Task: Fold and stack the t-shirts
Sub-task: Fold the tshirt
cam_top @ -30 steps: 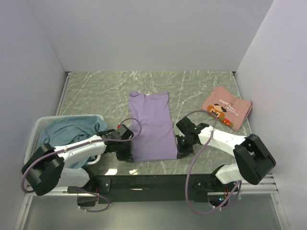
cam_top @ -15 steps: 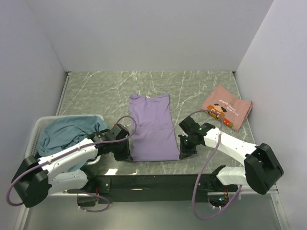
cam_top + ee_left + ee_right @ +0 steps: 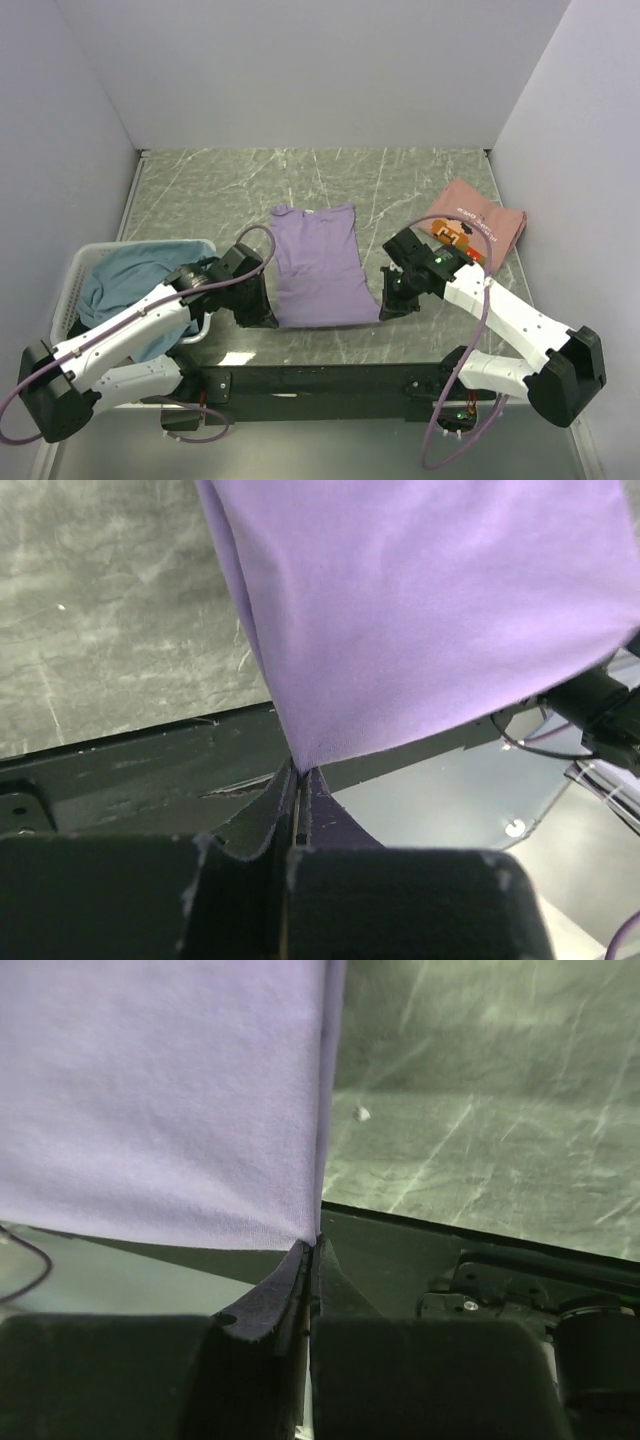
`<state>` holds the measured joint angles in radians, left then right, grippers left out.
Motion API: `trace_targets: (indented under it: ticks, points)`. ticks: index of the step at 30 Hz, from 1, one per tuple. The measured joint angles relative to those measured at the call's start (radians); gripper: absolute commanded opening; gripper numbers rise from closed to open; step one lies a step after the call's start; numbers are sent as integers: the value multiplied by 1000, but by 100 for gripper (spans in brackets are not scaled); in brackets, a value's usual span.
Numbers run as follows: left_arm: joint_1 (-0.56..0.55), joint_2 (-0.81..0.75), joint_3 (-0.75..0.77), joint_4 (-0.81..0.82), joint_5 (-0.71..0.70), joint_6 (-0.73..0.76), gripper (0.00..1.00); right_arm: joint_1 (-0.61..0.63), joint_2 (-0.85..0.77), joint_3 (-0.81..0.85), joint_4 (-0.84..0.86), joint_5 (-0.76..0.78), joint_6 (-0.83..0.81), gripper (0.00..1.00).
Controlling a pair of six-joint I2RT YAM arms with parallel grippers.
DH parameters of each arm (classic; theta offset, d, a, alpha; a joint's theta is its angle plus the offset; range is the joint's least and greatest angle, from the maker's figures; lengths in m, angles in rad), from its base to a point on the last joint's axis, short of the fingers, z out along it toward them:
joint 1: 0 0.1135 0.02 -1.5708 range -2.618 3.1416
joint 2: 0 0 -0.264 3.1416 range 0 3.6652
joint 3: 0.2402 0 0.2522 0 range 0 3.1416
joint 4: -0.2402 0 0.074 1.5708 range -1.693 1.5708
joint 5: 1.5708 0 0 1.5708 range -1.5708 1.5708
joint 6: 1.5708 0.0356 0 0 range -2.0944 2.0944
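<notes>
Now folding: near hem of the lavender t-shirt (image 3: 318, 265) pinched at both corners.

Lying lengthwise at the middle of the table (image 3: 200, 190), collar at the far end, the shirt has its near-left corner clamped in the left gripper (image 3: 262, 316) and its near-right corner clamped in the right gripper (image 3: 388, 305); both wrist views show cloth nipped between closed jaws, the hem lifted. The next move probably calls for carrying both corners evenly toward the far collar, then letting go. A folded salmon-pink t-shirt (image 3: 470, 225) lies far right; a teal t-shirt (image 3: 140, 275) waits in the white basket (image 3: 72, 285) at left.
</notes>
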<state>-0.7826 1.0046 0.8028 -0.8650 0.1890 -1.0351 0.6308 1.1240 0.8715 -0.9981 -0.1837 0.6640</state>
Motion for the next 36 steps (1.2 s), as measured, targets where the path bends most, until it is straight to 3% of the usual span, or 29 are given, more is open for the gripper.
trace_targets:
  ticks: [5,16,36]
  points:
    - [26,80,88,-42,-26,40,0,-3,56,146,-55,63,0,0]
    - [231,250,259,-12,-2,208,0,-100,227,374,-71,139,-35,0]
    - [408,525,469,109,57,335,0,-176,609,848,-64,247,-113,0]
